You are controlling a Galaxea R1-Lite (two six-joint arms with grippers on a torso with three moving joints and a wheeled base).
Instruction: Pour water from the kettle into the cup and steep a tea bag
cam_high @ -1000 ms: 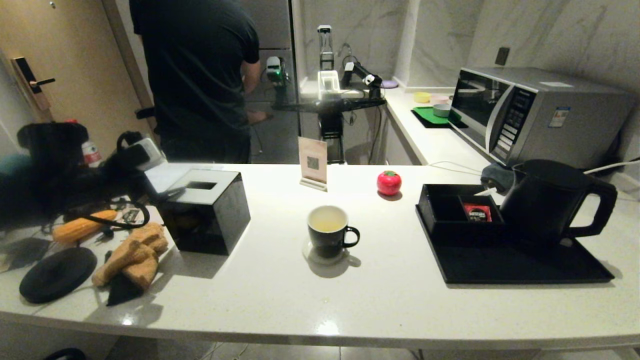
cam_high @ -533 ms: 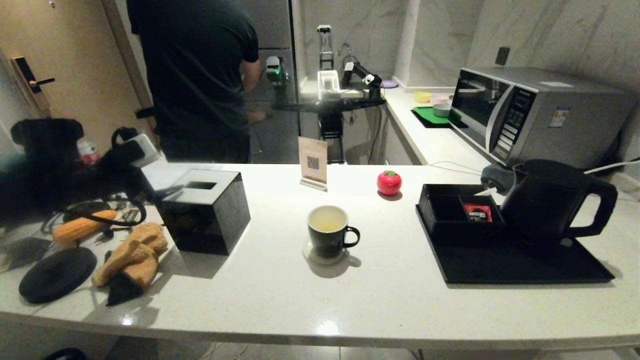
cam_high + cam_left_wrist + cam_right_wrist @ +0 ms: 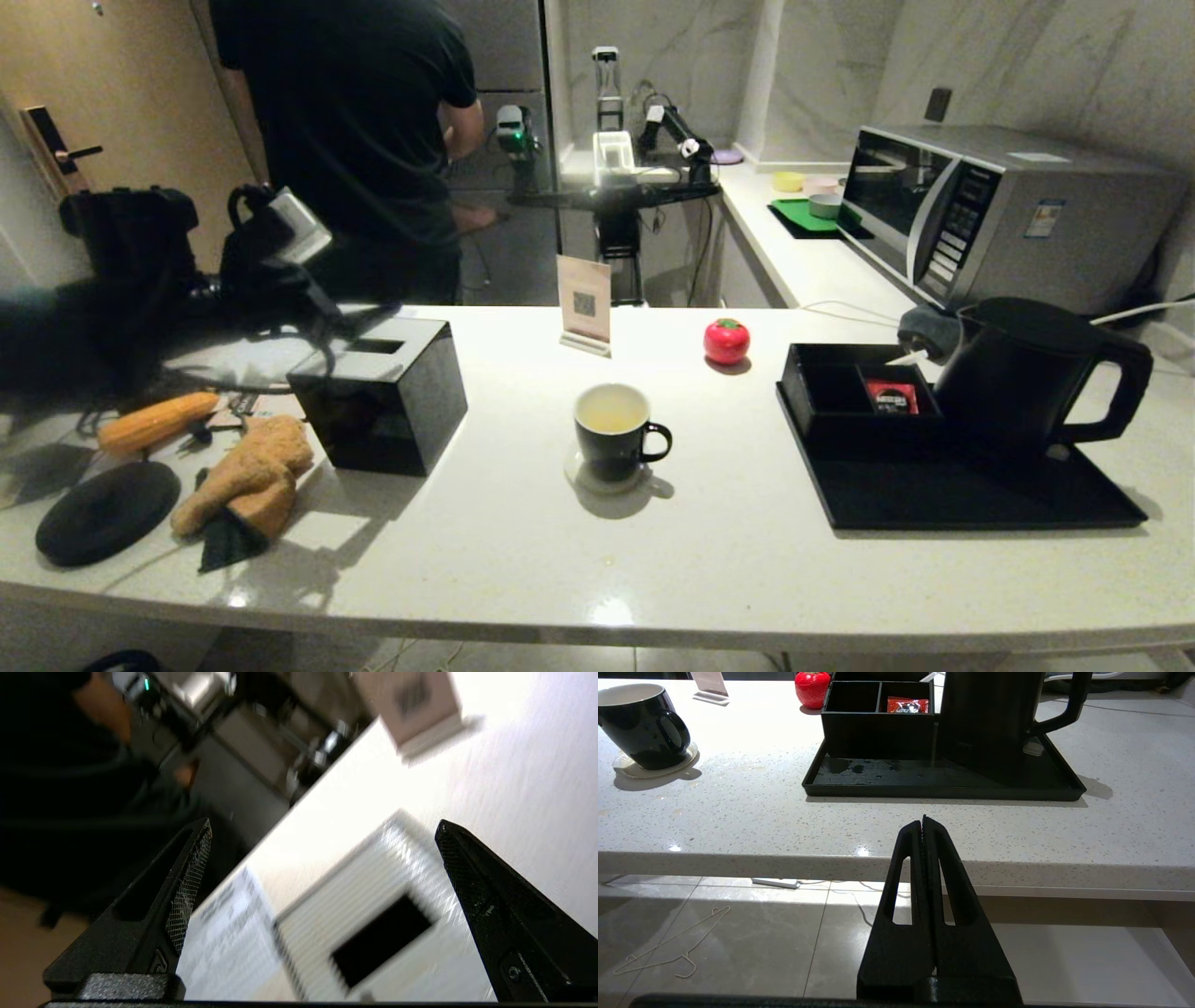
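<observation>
The black cup [image 3: 611, 434] stands on a pale coaster mid-counter, holding pale yellowish water [image 3: 611, 413]. It also shows in the right wrist view, the cup [image 3: 642, 728] far from the fingers. The black kettle [image 3: 1022, 373] sits upright on a black tray [image 3: 980, 495]; the right wrist view has the kettle [image 3: 985, 718] too. No tea bag is visible. My left gripper [image 3: 366, 315] hangs open and empty above the far left corner of the black tissue box [image 3: 336, 891], shown as the left gripper [image 3: 323, 826]. My right gripper [image 3: 923, 820] is shut, parked in front of the counter.
The tissue box [image 3: 383, 392] stands left of the cup. A red sachet [image 3: 892, 397] lies in the tray's organizer. A sign stand [image 3: 584, 303], a red tomato-shaped object [image 3: 726, 341] and a microwave [image 3: 990, 215] are behind. Corn [image 3: 154, 420], a brown knobbly object and a person [image 3: 355, 140] are at left.
My left arm has risen and swung right, bringing its gripper over the tissue box. The cup, kettle and tray have not moved.
</observation>
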